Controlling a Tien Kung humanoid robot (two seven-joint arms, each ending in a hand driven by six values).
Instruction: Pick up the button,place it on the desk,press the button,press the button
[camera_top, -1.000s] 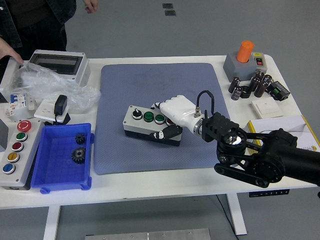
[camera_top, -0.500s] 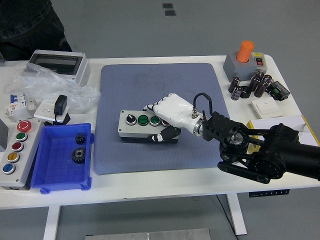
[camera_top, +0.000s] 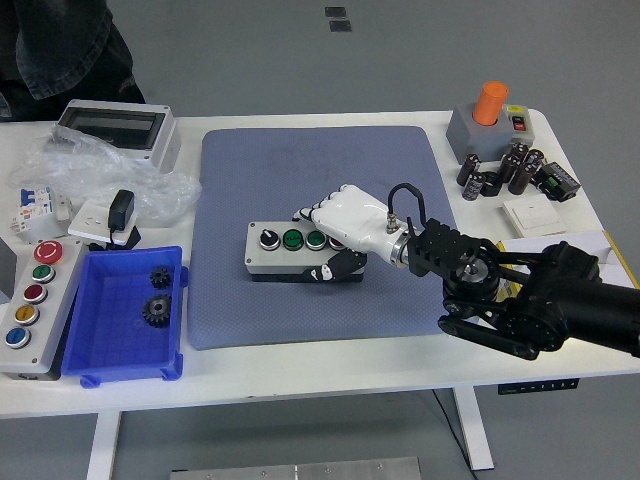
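Observation:
A grey button box (camera_top: 285, 251) with a black knob, two green buttons and a partly hidden red one lies on the blue mat (camera_top: 316, 180) near its middle. My right hand (camera_top: 335, 240), white with a black arm, is shut on the box's right end: fingers over the top, thumb against the front face. My left arm is out of view.
A second button box (camera_top: 27, 305) lies at the left edge beside a blue bin (camera_top: 95, 345) holding two gears. A plastic bag, switches and a clear-lidded case are at the back left. An orange-knobbed block (camera_top: 487, 122) and capacitors stand at the back right. A person stands at the top left.
My right hand has shifted the button box left across the mat, then slightly back right. The person at the top left has drawn their hand off the table.

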